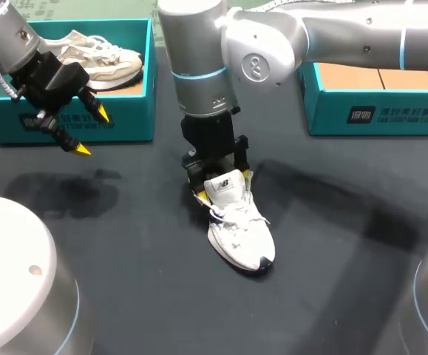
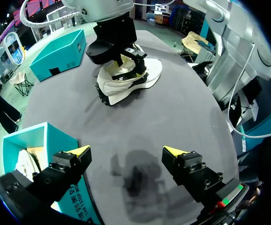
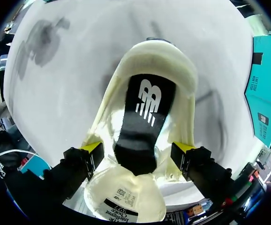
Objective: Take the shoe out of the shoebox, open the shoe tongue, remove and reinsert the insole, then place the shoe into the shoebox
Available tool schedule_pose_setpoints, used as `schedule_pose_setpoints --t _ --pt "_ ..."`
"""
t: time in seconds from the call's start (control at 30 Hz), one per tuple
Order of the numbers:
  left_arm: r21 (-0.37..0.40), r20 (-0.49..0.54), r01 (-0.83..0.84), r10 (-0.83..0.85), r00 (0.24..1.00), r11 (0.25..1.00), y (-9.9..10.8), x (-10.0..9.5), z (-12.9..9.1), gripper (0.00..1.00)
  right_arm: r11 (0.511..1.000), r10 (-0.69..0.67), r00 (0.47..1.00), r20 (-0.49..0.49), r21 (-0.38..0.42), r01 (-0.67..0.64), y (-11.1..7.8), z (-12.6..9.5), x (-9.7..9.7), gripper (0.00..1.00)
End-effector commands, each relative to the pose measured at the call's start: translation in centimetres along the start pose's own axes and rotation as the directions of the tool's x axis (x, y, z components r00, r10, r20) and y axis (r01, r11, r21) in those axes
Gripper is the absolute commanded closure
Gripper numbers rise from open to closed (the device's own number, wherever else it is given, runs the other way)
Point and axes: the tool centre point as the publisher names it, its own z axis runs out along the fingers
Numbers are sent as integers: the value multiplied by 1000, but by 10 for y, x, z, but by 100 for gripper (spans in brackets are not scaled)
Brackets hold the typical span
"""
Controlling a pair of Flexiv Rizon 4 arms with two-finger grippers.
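At the middle of the tabletop (image 1: 347,251), the right pincer (image 1: 224,186) straddles the white shoe (image 1: 242,229) at its heel, open. Before the far-left corner's shoebox (image 1: 151,81), the left pincer (image 1: 93,132) hangs open.

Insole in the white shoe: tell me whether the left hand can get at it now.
Probably not: the right hand sits over the opening of the shoe, covering the insole; the left hand hangs open by the shoebox.

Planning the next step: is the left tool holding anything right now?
No, the left tool stands open over the table, with nothing in it.
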Motion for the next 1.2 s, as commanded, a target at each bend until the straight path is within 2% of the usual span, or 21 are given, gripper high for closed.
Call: schedule_pose_setpoints --t 0.03,0.13,0.27,0.57,0.93,1.2 --pt "-3 0 0 0 1000 1000 0 0 0 0 1000 2 1000 9 -5 -2 -5 -3 4 0" --pt "-3 0 0 0 1000 1000 0 0 0 0 1000 -10 1000 11 8 10 -2 -2 7 0" --pt "-3 0 0 0 1000 1000 0 0 0 0 1000 26 1000 12 -15 -26 -12 -3 8 0" --pt "-3 0 0 0 1000 1000 0 0 0 0 999 49 999 19 -15 -49 -30 0 3 0" --pt "-3 0 0 0 1000 1000 0 0 0 0 997 62 995 73 -49 -59 -35 -16 3 0" --pt "-3 0 0 0 1000 1000 0 0 0 0 996 77 993 87 -50 -73 -48 -32 8 0"
